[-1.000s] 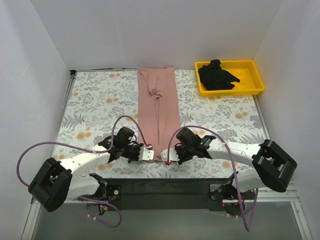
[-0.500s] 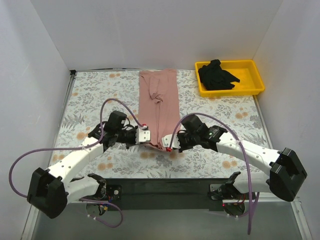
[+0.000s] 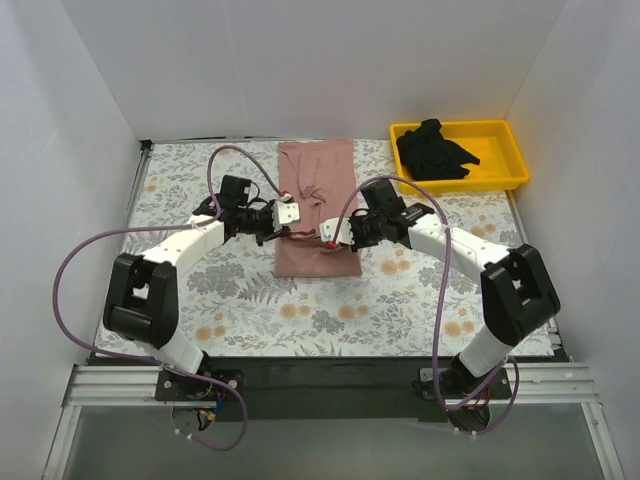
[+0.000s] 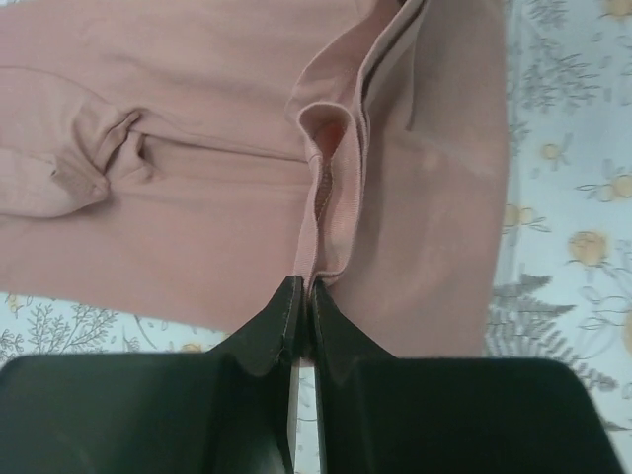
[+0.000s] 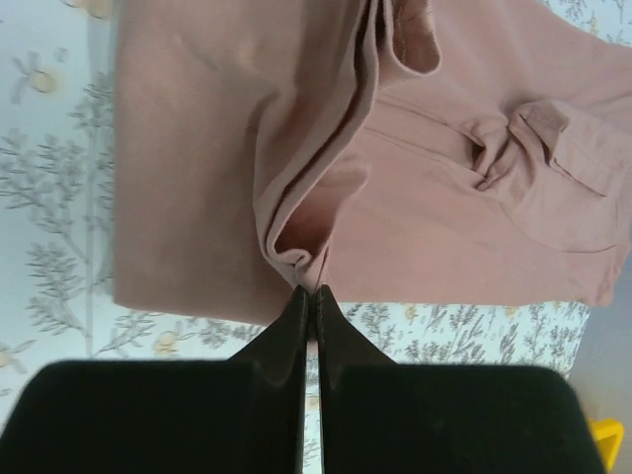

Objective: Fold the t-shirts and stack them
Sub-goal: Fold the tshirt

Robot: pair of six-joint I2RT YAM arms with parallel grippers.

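The dusty pink t-shirt (image 3: 318,205) lies as a narrow strip in the middle of the table, its near end doubled back over itself. My left gripper (image 3: 290,220) is shut on the hem at the strip's left side; the wrist view shows the pinched hem (image 4: 318,222) between its fingers (image 4: 272,326). My right gripper (image 3: 335,238) is shut on the hem at the right side, seen in its wrist view (image 5: 308,259). Both hold the hem just above the shirt's middle. The black t-shirt (image 3: 433,150) lies crumpled in the yellow bin (image 3: 497,175).
The floral table cover (image 3: 210,290) spreads around the shirt. The yellow bin stands at the back right corner. White walls close in the table on three sides. Purple cables loop above both arms.
Both grippers have carried the pink shirt's near hem away from the front edge toward the back, folding the strip's lower half over its upper half. The arms are now stretched far forward.
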